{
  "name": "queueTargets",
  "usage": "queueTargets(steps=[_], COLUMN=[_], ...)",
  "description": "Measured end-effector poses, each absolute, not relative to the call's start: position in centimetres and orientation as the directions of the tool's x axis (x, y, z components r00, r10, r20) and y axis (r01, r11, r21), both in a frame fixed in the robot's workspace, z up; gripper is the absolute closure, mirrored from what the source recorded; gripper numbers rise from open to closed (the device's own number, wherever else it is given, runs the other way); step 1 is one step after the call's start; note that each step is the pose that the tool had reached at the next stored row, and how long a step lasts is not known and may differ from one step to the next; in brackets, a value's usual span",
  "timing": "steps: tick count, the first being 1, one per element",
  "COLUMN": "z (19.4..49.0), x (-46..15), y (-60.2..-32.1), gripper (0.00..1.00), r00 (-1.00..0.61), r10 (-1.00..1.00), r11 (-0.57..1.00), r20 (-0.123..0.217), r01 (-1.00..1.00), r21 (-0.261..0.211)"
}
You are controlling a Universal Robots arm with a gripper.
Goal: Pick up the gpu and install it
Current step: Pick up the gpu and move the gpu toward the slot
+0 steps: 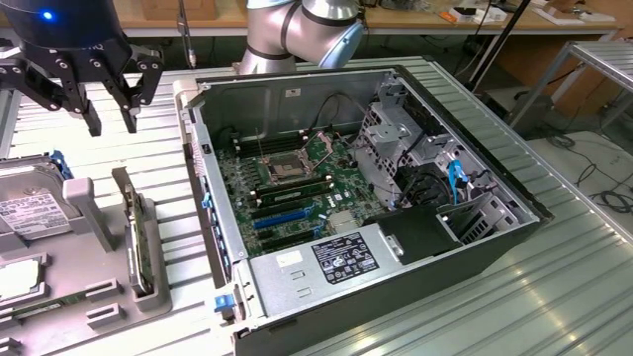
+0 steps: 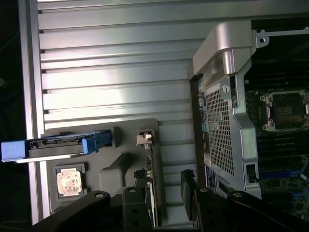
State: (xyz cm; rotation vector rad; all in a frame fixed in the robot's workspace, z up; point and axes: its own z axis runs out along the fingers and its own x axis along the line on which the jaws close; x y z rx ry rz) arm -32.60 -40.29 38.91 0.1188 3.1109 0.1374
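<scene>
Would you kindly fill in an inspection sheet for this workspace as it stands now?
Surface: ribbed metal table, carrying an open computer case and a grey parts tray.
Job's things: gpu stands on edge in the tray, not gripped.
Clutter: hard drive in a blue caddy and a processor chip, both in the tray.
Grippers: gripper open, empty, hanging to the exterior view's left of the case.
Cables: blue cable inside the case; black cables on the floor.
Surroundings: wooden workbench behind.
</scene>
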Motion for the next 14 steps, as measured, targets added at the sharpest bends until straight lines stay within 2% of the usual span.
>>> queueTargets(steps=[14], z=[37.6], x=[-32.6], y=[-41.0], gripper=[0.58], r00=[-0.997], r10=[0.077], r11=[0.993], r20=[-0.022], r01=[0.075], r21=[0.089])
